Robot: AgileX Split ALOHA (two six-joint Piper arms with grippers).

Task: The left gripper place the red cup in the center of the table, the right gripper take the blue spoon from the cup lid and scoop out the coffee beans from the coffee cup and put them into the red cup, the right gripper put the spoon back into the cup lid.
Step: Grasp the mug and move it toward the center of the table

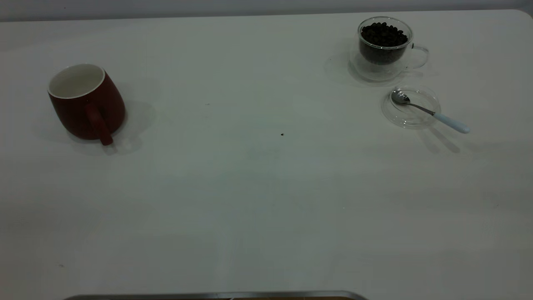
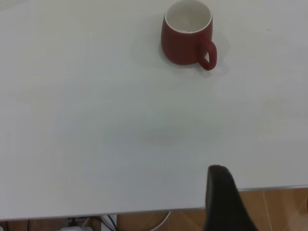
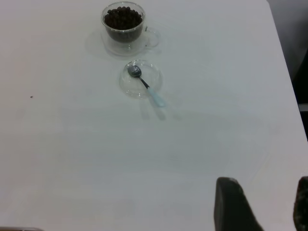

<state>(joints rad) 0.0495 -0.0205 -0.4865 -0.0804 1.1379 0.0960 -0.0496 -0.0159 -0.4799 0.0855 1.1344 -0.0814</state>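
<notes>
The red cup (image 1: 85,102) stands upright at the left of the white table (image 1: 266,208), with its handle toward the front. The left wrist view shows it far off (image 2: 186,33). The coffee cup (image 1: 384,46), full of coffee beans (image 1: 383,34), stands at the far right. In front of it lies the cup lid (image 1: 416,118) with the blue spoon (image 1: 429,110) across it, bowl on the lid and handle sticking out. All three also show in the right wrist view: cup (image 3: 124,26), lid (image 3: 132,86), spoon (image 3: 147,86). The left gripper (image 2: 264,185) is open near the table's edge. The right gripper (image 3: 265,180) is open above the bare table. Both are empty.
A tiny dark speck (image 1: 282,134) marks the table's middle. A metal-edged strip (image 1: 216,296) runs along the near edge. The table's rounded corner (image 1: 525,14) is at the far right. Wooden floor (image 2: 274,207) shows past the table's edge.
</notes>
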